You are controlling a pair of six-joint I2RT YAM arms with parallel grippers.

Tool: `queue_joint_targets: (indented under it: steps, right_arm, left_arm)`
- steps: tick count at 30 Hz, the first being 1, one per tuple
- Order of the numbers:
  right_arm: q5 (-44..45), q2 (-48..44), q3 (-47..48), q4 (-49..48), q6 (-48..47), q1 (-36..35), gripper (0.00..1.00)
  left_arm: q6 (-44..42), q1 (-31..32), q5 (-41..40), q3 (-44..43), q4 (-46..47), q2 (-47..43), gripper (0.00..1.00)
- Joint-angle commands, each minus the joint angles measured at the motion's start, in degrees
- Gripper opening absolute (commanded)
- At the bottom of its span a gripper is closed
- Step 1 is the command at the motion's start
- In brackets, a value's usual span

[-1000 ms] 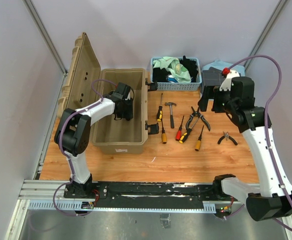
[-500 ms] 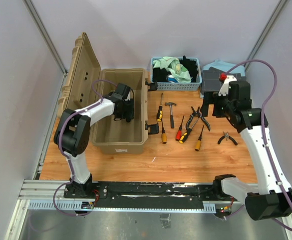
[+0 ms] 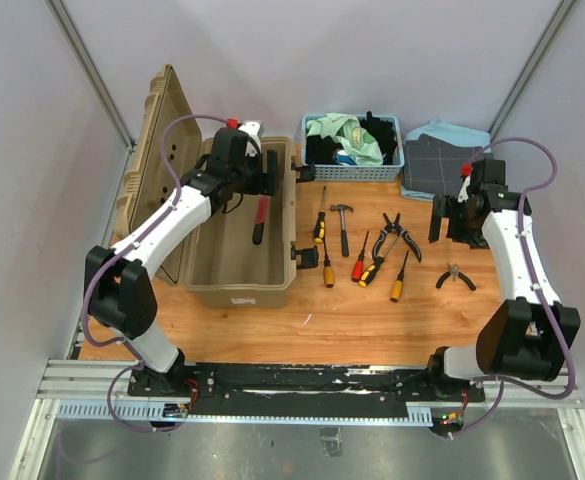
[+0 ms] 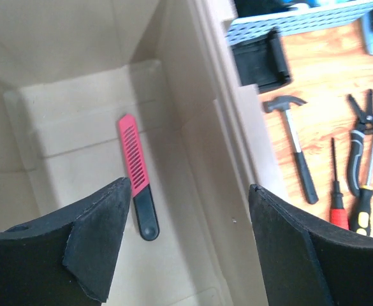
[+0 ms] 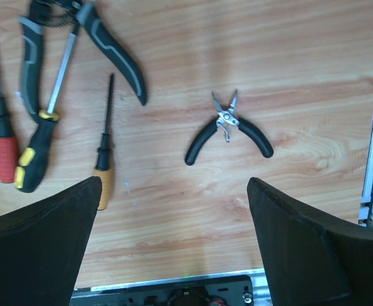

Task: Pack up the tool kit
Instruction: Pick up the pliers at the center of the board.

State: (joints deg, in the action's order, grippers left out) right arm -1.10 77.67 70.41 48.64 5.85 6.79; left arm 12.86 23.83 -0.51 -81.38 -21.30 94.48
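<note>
Both wide, empty: left gripper (image 4: 187,191) above toolbox (image 4: 202,150), right gripper (image 5: 173,185) above pliers (image 5: 226,120) near screwdrivers (image 5: 103,175)

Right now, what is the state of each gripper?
Left gripper: open, holding nothing.
Right gripper: open, holding nothing.

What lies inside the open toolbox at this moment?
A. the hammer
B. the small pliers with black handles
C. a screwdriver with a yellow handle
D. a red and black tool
D: the left wrist view shows a red and black tool lying on the floor of the toolbox, while the hammer and the small pliers lie outside it on the table.
</note>
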Motion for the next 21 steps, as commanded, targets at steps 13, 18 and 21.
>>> queue_joint_targets:
  steps: [13,18,21]
  right_arm:
    - [3.6,6.5,-12.6,-3.5,10.6,3.3,0.60]
    - [5.2,8.3,-14.8,-5.8,12.8,3.1,0.52]
    - [5.6,9.7,-15.0,-7.4,14.3,3.1,0.49]
  left_arm:
    - [-4.8,5.0,6.7,-3.7,1.9,-4.0,0.78]
    - [-4.3,5.0,7.3,-4.5,1.5,-3.4,0.78]
    - [-4.1,5.0,7.5,-5.0,1.4,-3.1,0.78]
